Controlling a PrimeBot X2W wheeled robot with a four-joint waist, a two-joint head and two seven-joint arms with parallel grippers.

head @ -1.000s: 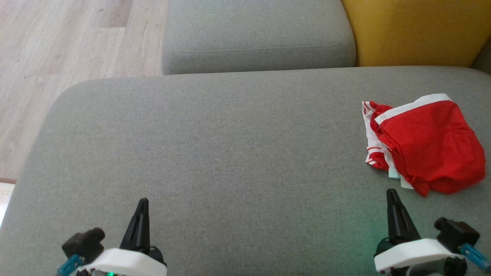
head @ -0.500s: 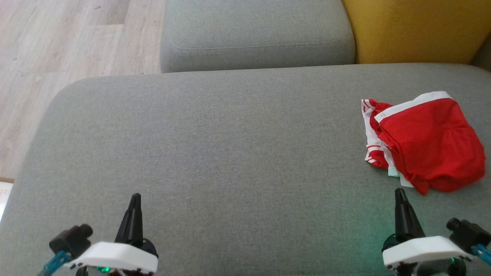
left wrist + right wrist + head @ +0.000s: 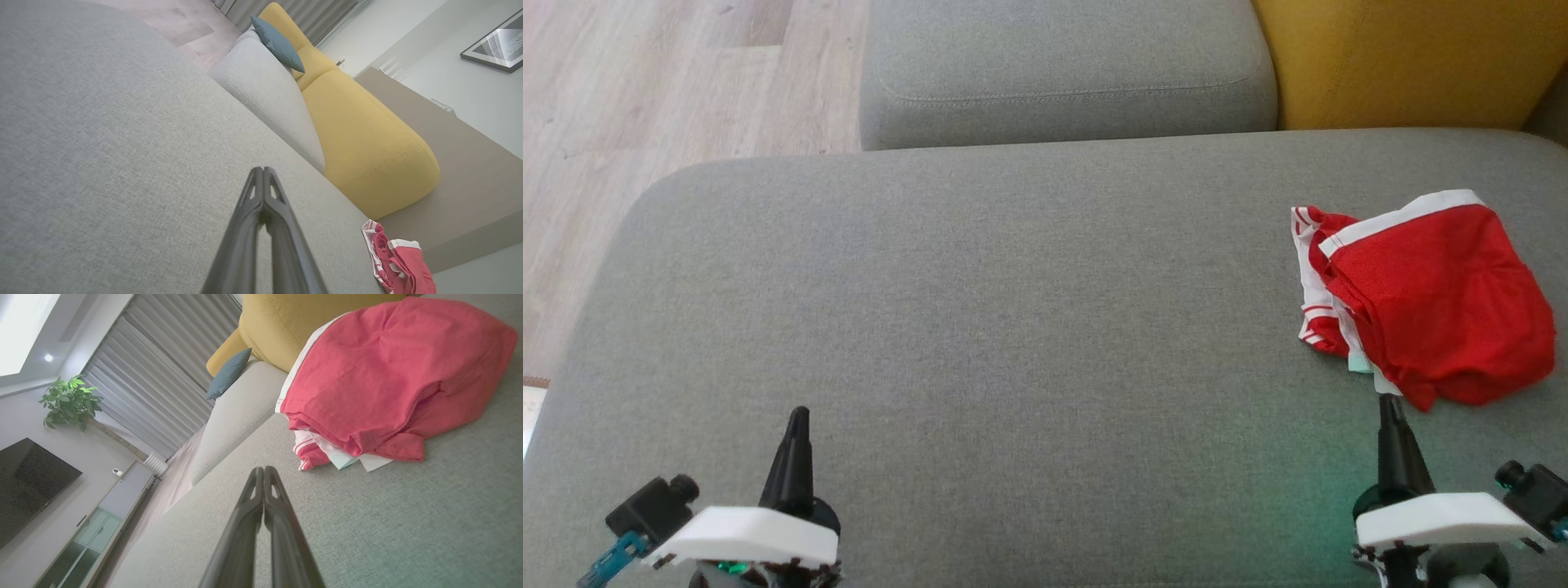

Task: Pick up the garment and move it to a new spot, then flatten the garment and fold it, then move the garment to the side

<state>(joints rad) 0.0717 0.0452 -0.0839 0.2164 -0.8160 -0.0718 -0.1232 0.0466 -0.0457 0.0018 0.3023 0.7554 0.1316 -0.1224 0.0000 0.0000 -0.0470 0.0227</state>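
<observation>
A red garment with white trim (image 3: 1429, 302) lies bunched in a heap at the right side of the grey sofa seat (image 3: 1013, 310). The right wrist view shows the garment (image 3: 388, 379) close ahead, and the left wrist view shows the garment (image 3: 402, 265) at the lower right. My right gripper (image 3: 1390, 402) is shut and empty, its tips just short of the garment's near edge. Far from the cloth, my left gripper (image 3: 798, 412) is shut and empty at the lower left. Both wrist views show fingertips pressed together, left gripper (image 3: 263, 169) and right gripper (image 3: 263, 469).
A second grey cushion (image 3: 1062, 73) lies beyond the seat, with a yellow sofa section (image 3: 1405, 61) to its right. Wooden floor (image 3: 645, 98) shows at the upper left past the seat's rounded edge. A blue pillow (image 3: 278, 43) rests on the far sofa.
Both grippers have spread outward: the left to the left and slightly farther out, the right to the right, closer to the garment's near edge. The head view has shifted slightly. The garment lies unchanged.
</observation>
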